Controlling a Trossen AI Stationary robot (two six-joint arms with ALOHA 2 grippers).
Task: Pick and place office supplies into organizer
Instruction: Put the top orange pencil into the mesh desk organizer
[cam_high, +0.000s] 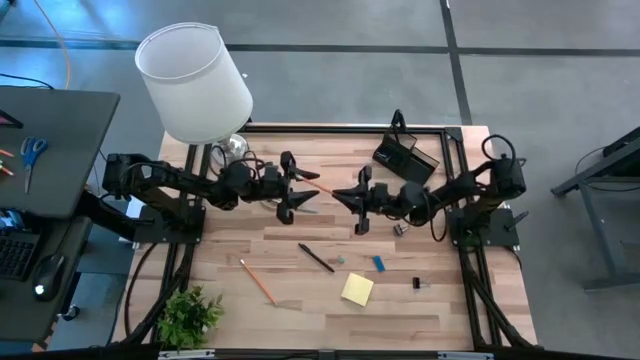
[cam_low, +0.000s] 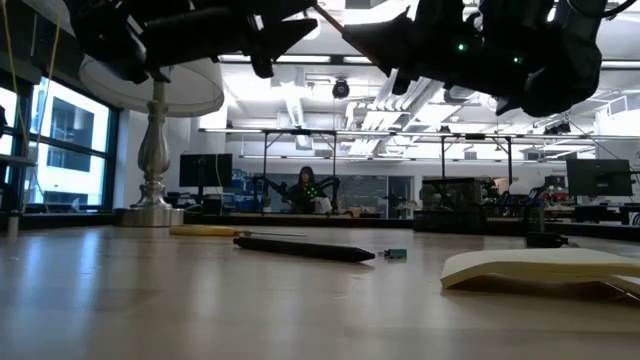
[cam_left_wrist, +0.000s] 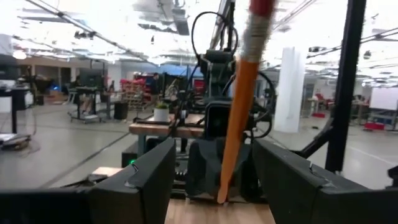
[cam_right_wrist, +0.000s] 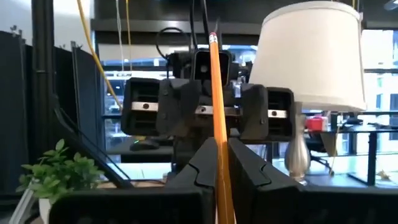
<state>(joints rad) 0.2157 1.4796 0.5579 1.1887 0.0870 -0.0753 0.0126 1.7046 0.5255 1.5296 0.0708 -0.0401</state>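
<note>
My right gripper (cam_high: 338, 194) hangs above the table's middle, shut on an orange pencil (cam_high: 319, 186). My left gripper (cam_high: 303, 190) faces it, open. In the left wrist view the pencil (cam_left_wrist: 239, 106) rises between the spread fingers of my left gripper (cam_left_wrist: 214, 186), touching neither. The black organizer (cam_high: 405, 155) lies near the far right corner. On the table lie a black pen (cam_high: 316, 258), a second orange pencil (cam_high: 258, 281), a yellow sticky pad (cam_high: 357, 289), a blue eraser (cam_high: 378, 263) and a black clip (cam_high: 417, 284). My right gripper pinches the pencil's lower part (cam_right_wrist: 221, 168) between its two fingers, coming level from the table's right. The pencil runs on past the fingertips toward my left gripper, and its eraser end (cam_right_wrist: 213, 38) is free. It is lifted clear of the table.
A white lamp (cam_high: 195, 80) stands at the far left corner and a small green plant (cam_high: 188, 318) at the near left corner. In the low view the pen (cam_low: 303, 247) and the sticky pad (cam_low: 540, 268) lie below both arms. A dark side desk (cam_high: 45, 150) stands left of the table.
</note>
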